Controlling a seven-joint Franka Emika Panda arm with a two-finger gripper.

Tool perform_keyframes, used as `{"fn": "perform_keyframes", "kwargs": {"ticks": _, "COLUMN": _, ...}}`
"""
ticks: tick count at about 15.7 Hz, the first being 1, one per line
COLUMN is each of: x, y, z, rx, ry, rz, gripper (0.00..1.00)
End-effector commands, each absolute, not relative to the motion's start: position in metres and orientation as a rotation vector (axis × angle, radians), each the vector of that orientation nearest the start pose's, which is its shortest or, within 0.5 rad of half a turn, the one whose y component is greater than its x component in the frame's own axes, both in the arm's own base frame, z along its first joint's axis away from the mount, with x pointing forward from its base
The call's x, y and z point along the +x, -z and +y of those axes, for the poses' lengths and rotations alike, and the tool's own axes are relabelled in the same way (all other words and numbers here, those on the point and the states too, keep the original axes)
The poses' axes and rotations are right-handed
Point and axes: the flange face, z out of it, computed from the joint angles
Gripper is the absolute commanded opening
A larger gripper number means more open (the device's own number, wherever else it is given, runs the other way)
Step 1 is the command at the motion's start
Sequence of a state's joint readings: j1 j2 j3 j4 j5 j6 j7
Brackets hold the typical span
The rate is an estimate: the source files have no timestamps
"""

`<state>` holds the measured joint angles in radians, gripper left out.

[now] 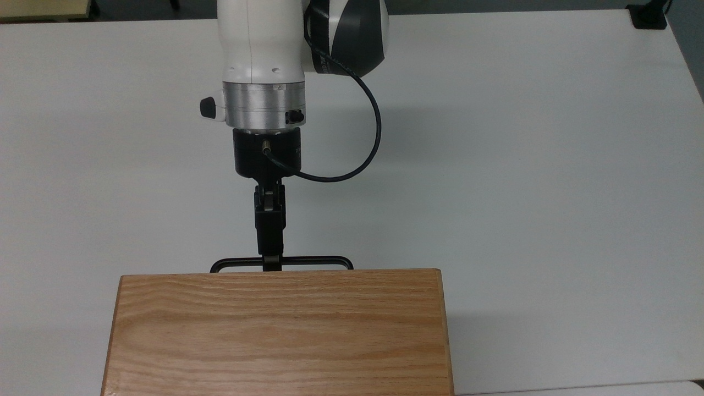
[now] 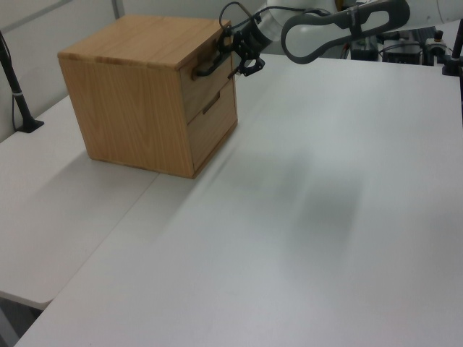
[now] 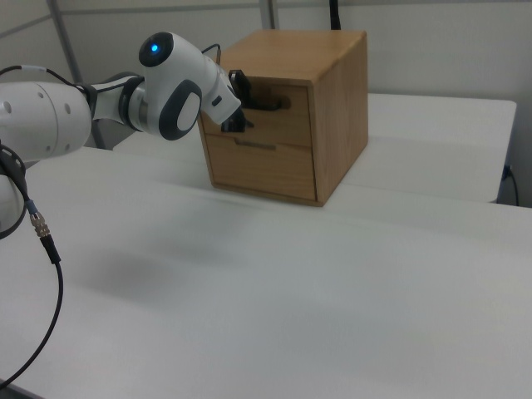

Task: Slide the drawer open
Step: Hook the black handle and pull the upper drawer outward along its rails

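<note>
The drawer (image 2: 210,79) is the upper one of two in the front of a wooden cabinet (image 1: 280,330), and it is fully pushed in. Its thin black bar handle (image 1: 281,262) stands just off the front panel, and the handle crosses the tip of the gripper (image 1: 271,264) in the top view. The jaws sit one above and one below the bar; whether they clamp it I cannot tell. The front panel is light oak. The cabinet stands on a white table (image 1: 522,165).
</note>
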<state>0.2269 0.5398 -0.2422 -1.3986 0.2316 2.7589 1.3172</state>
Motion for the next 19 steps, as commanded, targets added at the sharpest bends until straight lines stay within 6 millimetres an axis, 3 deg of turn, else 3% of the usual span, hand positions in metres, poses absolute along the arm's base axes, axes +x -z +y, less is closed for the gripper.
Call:
{"fn": "perform_keyframes", "kwargs": {"ticks": 1, "x": 0.754, "y": -0.512, "z": 0.027, "rx": -1.843, "ry": 0.839, "rz": 1.606, "gripper": 0.28}}
{"fn": "perform_keyframes", "kwargs": {"ticks": 4, "x": 0.745, "y": -0.519, "z": 0.023, "rx": -1.842, "ry": 0.830, "rz": 1.613, "gripper": 0.14}}
{"fn": "perform_keyframes", "kwargs": {"ticks": 11, "x": 0.699, "y": -0.540, "z": 0.010, "rx": -1.890, "ry": 0.798, "rz": 1.589, "gripper": 0.02}}
{"fn": "perform_keyframes", "kwargs": {"ticks": 19, "x": 0.610, "y": -0.565, "z": -0.008, "rx": -2.035, "ry": 0.699, "rz": 1.510, "gripper": 0.01}}
